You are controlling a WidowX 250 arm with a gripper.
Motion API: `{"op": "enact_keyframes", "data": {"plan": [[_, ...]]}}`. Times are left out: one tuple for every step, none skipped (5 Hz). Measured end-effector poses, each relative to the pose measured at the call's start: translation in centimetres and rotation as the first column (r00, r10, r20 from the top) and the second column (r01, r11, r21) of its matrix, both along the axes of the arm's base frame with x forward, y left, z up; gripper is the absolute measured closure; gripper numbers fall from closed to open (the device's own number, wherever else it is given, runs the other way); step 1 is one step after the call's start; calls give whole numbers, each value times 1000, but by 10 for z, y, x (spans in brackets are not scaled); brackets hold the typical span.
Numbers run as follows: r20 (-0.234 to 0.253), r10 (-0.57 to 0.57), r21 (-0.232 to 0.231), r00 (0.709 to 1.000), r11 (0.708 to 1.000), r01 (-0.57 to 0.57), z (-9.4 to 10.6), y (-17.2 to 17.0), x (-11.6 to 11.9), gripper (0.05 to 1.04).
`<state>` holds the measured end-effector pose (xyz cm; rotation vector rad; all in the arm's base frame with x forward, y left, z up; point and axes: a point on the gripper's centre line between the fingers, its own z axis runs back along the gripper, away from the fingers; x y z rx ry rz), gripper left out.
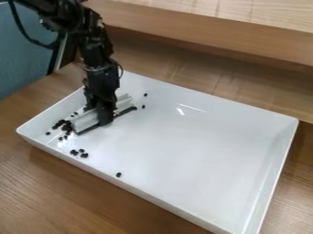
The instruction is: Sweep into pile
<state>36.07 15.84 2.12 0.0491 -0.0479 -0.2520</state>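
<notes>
1. I see one container, a shallow white rectangular tray [189, 151] with raised sides, on a wooden table [36, 178]. It sits at a slant from where I stand.

2. In the tray are small, round, black pieces, like beans. The main cluster [63, 125] lies toward the left corner, around the near left end of the sweeper [84, 122]; some pieces there bunch together, others lie loose.

3. A smaller group [79, 153] lies apart from that cluster, nearer the front wall. Farther along toward that wall is a lone piece [118, 174].

4. Beyond the sweeper's other end are a couple more: one piece [143, 106] just beside the end, and another [145, 95] farther back.

5. The sweeper is a pale, ridged bar with a dark strip along its lower edge. It is down in the left part of the tray, slanting from the main cluster toward the tray's back wall.

6. The gripper [103, 117] hangs down into the tray, its jaws closed on the sweeper around mid-length. The black arm [96, 52] comes in from the upper left.

7. Behind the tray runs a raised wooden ledge [202, 29], and off to the left is a blue-grey surface [23, 61].
</notes>
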Motion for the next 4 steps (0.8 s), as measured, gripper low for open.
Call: {"op": "enact_keyframes", "data": {"plan": [[30, 44, -11, 999, 999, -44, -1, -2, -1, 685], [48, 98, -24, 994, 995, -97, 0, -4, -1, 605], [12, 142, -66, 990, 988, -141, 2, -11, -4, 308], [-11, 164, -128, 986, 978, -164, 9, -21, -9, 86]]}}
